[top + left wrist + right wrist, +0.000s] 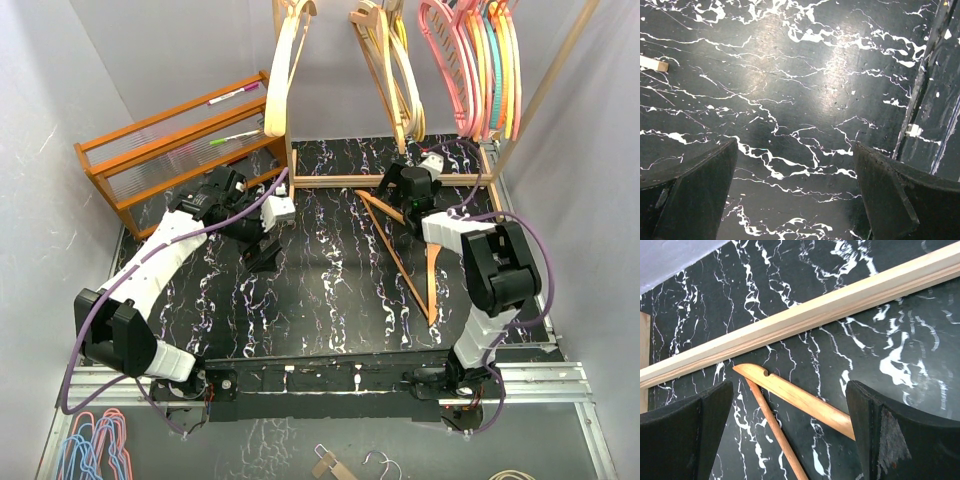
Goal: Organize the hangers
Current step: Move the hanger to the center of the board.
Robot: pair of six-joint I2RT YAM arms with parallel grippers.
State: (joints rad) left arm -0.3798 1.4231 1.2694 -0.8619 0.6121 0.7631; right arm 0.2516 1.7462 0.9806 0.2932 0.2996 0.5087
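At the far right of the table (330,300), the right arm's (495,265) open jaws are hovering over the flat-lying wooden hanger (795,399), apparently lining up a pickup, while the left arm's (160,260) jaws are gaping empty.

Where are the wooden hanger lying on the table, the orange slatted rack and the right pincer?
wooden hanger (830,417), right wrist view, its thicker arm.
orange slatted rack (170,112), top view, its top rail.
right pincer (790,390), right wrist view, midway between its open fingertips.
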